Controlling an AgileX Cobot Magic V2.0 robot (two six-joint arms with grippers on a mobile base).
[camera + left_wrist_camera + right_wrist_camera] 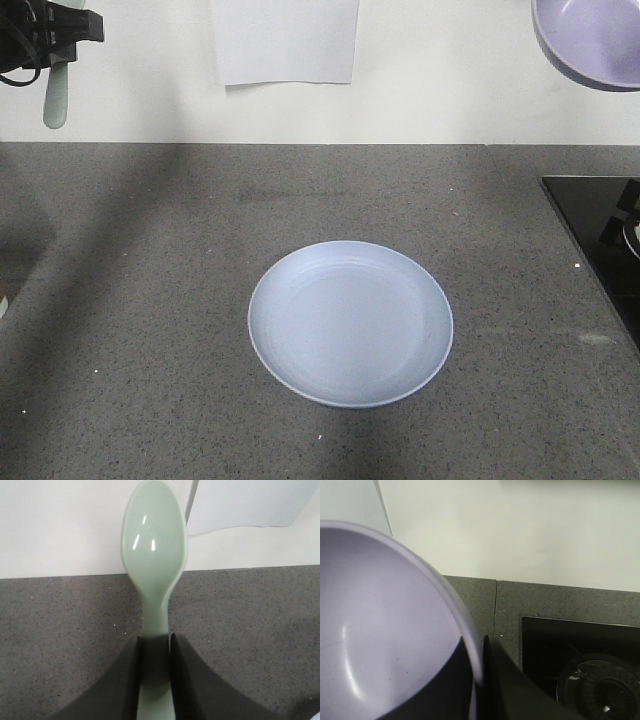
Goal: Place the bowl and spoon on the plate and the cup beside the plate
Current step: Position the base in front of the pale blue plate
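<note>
The pale blue plate [350,325] lies bare on the grey counter, in the middle. High at the top left, my left gripper [60,45] is shut on the handle of the mint-green spoon [55,100], which hangs bowl end up. In the left wrist view the spoon [155,545] sticks out from between the gripper [156,642] fingers. The lavender bowl [590,40] hangs high at the top right. My right gripper [477,645] is shut on the rim of the bowl [380,630], one finger inside and one outside. The cup is out of view.
A black hob [600,230] is set into the counter at the right edge, and its burner [600,690] shows below the right gripper. A white sheet [285,40] hangs on the back wall.
</note>
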